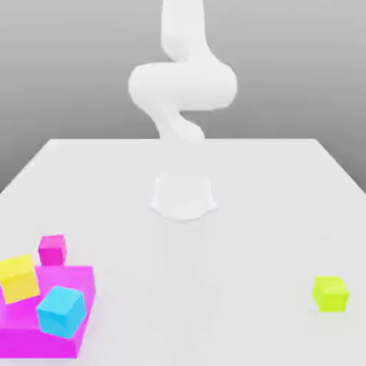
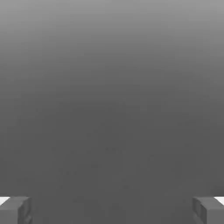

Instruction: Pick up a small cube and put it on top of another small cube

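The small lime yellow-green cube (image 1: pixel 329 294) rests alone on the white table near the front, on the exterior view's right. A small magenta cube (image 1: pixel 52 249) of about the same size sits far across the table on the exterior view's left. In the hand view my gripper (image 2: pixel 112 210) is open: its two grey fingertips (image 2: pixel 15 210) stand far apart with nothing between them, facing only plain grey background. The white arm (image 1: pixel 182 86) rises from its base (image 1: pixel 184 196) at the table's middle and runs up out of the exterior view.
On the exterior view's left, a large flat magenta block (image 1: pixel 28 332) carries a cyan cube (image 1: pixel 61 310) and a larger pure-yellow cube (image 1: pixel 18 277). The white table (image 1: pixel 236 286) stretches between this cluster and the lime cube.
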`<state>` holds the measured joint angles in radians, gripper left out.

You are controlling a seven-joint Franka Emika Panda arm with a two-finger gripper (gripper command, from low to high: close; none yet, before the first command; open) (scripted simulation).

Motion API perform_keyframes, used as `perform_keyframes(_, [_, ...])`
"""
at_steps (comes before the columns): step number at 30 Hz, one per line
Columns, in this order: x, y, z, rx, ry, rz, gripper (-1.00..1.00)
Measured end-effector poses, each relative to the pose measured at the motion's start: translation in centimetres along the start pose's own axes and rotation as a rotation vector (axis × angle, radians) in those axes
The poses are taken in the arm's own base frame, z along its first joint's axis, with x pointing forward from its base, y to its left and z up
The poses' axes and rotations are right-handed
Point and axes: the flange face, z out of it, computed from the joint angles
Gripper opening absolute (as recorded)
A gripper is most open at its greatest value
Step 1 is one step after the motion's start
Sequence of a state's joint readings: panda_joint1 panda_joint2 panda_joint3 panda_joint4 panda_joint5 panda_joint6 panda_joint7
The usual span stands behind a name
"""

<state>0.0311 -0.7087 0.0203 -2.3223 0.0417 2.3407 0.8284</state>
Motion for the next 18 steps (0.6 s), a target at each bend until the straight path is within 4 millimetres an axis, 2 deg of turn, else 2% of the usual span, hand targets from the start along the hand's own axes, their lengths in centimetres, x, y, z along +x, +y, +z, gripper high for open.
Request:
perform_keyframes(4, [-4.1, -1.7, 8.4, -0.048, -0.134, 0.022, 0.0])
perform_keyframes(8, [-9.6, -2.5, 15.8, -0.116, -0.248, 0.034, 0.0])
perform_keyframes(13, [-18.2, -2.0, 23.7, -0.224, -0.359, 0.037, 0.0])
perform_keyframes(16, [-23.8, -0.7, 27.6, -0.3, -0.409, 0.033, 0.0])
perform_keyframes(18, [-28.2, 0.4, 29.6, -0.349, -0.44, 0.013, 0.0])
